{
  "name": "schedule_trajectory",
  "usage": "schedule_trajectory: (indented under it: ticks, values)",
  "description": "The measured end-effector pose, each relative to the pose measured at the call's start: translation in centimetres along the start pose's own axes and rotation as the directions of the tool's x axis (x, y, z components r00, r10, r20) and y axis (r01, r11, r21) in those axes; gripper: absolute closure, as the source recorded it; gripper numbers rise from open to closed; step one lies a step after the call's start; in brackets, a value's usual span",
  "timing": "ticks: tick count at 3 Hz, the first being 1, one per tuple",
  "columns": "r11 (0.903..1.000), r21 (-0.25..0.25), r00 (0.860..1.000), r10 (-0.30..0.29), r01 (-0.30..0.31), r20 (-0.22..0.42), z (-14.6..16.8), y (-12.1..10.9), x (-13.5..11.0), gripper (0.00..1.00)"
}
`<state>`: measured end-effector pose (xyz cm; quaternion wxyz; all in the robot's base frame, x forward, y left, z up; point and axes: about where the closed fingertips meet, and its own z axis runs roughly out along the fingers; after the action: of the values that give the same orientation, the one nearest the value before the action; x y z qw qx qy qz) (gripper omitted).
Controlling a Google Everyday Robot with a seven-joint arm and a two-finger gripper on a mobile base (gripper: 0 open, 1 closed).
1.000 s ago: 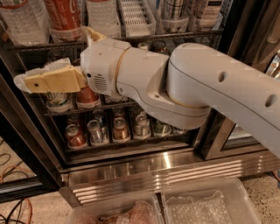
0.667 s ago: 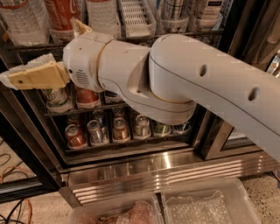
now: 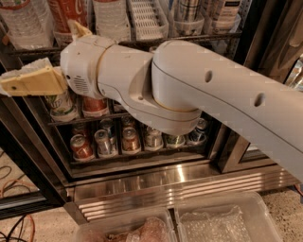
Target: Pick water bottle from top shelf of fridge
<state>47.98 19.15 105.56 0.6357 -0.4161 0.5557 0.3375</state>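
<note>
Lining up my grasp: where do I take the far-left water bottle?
Best take the water bottle by its ribbed lower body, straight from the front: it stands upright, cap out of view, cola bottle close on its right. The gripper sits below the top shelf, at left.

A thick, glossy white robot arm [image 3: 236,101] reaches from the right edge across the view toward the upper left. It bends at a bulky rounded elbow joint [image 3: 175,90], then narrows into a white cylindrical wrist [image 3: 87,66]. At its end, the tan wedge-shaped gripper [image 3: 28,81] points leftward, roughly level, at the far left edge.
</note>
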Motion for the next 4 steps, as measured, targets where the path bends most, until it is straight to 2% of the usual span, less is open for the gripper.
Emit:
schedule_trajectory:
  ticks: [2,3,4]
  values:
    - [0.9998,0.008,1.0,-0.019,0.019,0.006,3.4,-0.7,1.1,0.0]
    - [0.9975,0.068,1.0,-0.02,0.022,-0.023,3.8,-1.6,1.6,0.0]
    - [0.9905,0.136,0.999,-0.015,0.021,-0.051,4.0,-2.4,1.8,0.0]
